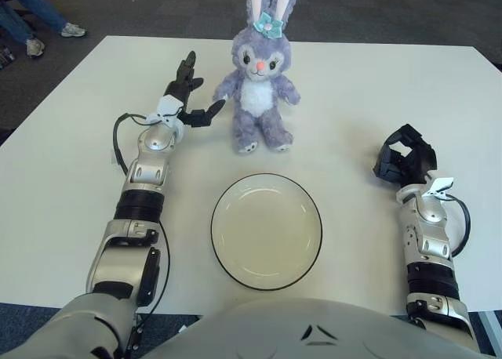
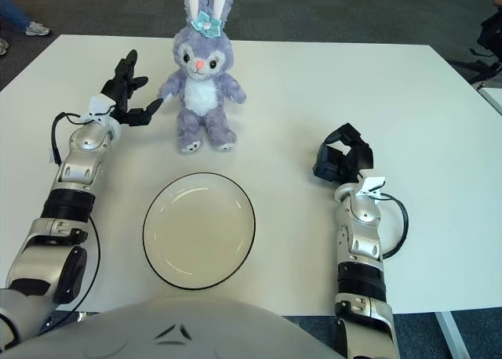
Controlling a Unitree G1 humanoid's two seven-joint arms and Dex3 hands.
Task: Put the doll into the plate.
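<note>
Left eye view shows the left hand [image 1: 186, 96] with fingers spread wide and holding nothing, just beside the doll's [image 1: 260, 85] arm on its left side. That purple bunny doll sits upright on the white table [image 1: 376, 85], behind the plate [image 1: 266, 230], which lies bare. Well to the right, the right hand [image 1: 405, 161] shows with fingers curled, gripping nothing.
</note>
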